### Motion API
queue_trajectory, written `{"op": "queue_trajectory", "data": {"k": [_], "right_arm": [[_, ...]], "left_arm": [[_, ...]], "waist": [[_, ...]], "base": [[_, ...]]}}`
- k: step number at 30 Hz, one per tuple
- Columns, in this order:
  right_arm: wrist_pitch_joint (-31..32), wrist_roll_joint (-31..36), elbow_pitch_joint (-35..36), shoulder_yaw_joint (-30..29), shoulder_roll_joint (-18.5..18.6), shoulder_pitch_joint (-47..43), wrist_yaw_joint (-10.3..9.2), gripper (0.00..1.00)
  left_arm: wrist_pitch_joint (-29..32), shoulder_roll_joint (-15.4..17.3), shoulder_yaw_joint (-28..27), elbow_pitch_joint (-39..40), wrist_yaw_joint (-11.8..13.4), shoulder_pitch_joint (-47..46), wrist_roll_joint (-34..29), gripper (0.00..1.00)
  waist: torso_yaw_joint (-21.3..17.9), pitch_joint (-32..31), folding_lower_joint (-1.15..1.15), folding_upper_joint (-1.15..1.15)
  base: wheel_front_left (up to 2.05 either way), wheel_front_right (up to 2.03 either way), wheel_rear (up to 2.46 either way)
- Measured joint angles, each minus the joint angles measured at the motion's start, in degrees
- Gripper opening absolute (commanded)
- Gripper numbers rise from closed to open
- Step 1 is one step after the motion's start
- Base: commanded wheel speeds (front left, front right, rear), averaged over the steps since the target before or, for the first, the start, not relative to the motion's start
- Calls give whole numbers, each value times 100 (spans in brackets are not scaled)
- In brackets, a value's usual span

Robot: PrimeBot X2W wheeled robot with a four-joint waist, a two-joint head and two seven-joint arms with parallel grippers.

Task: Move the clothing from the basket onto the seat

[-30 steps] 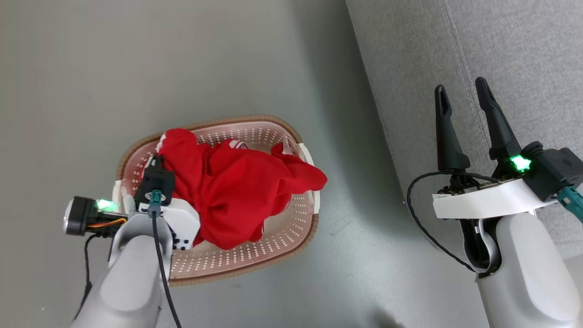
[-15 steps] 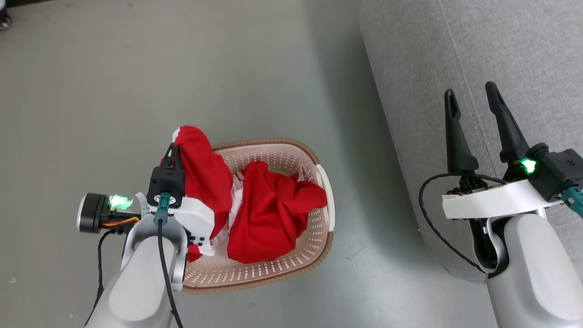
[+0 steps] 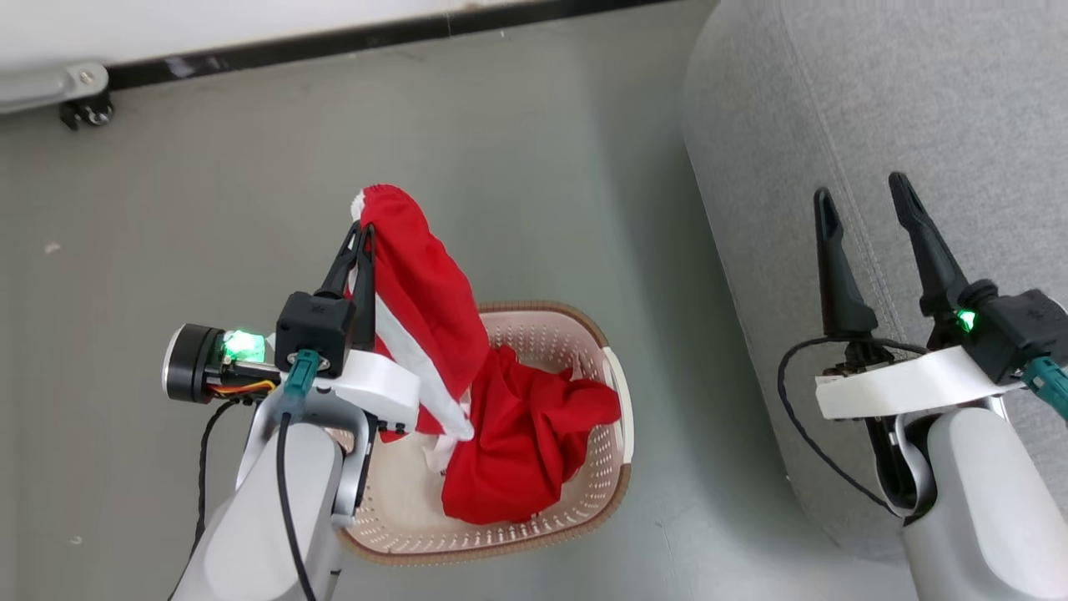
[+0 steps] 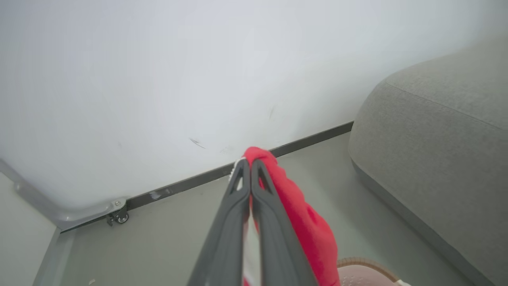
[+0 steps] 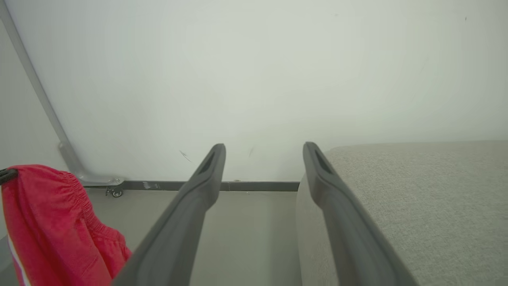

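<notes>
Since half a second ago the left gripper [image 3: 360,232] has risen with the striped garment [image 3: 421,309], so more of the red cloth with its white trim hangs clear of the basket [image 3: 607,467]. The head camera has tilted too, which shifts the whole picture.

Nearest, the pale left forearm reaches up from the lower left, with a green light lit at its wrist. Its two dark fingers are pressed together on the garment's gathered edge, and the cloth drapes from them down into the basket. The plain red garment [image 3: 521,455] lies crumpled inside the basket, just beside the hanging one. The basket stands on the grey floor [image 3: 209,209], near the seat [image 3: 876,100] but apart from it.

On the right, the right gripper [image 3: 862,190] points away over the seat's edge, with its fingers spread and holding nothing. Farther off is a white wall [image 3: 250,25] with a dark baseboard and a small caster [image 3: 83,113] at its foot.
</notes>
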State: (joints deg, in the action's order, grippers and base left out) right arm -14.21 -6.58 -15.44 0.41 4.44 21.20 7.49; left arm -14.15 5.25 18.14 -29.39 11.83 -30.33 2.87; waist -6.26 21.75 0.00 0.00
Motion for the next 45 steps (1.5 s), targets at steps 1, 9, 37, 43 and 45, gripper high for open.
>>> {"op": "queue_trajectory", "data": {"k": [1, 9, 37, 43, 45], "right_arm": [[0, 8, -30, 11, 21, -26, 0, 100], [0, 113, -156, 357, 241, -38, 0, 100], [119, -288, -349, 1824, 716, -408, 0, 100], [282, -438, -314, 2533, 881, -482, 0, 100], [353, -512, -286, 2793, 923, -475, 0, 100]], "left_arm": [[0, 2, -8, 59, -40, 40, 16, 0], [-1, 13, -24, 598, -364, 108, 258, 0], [-8, 152, -403, 1672, -1015, 799, 938, 0], [-8, 149, -264, 1814, -1248, 797, 953, 0], [-9, 144, -202, 1880, -1348, 788, 953, 0]], "waist": [[15, -49, 0, 0], [136, -448, 0, 0], [526, -1837, 0, 0], [641, -2054, 0, 0], [679, -2118, 0, 0]], "base": [[0, 0, 0], [0, 0, 0], [0, 0, 0], [0, 0, 0], [0, 0, 0]]}}
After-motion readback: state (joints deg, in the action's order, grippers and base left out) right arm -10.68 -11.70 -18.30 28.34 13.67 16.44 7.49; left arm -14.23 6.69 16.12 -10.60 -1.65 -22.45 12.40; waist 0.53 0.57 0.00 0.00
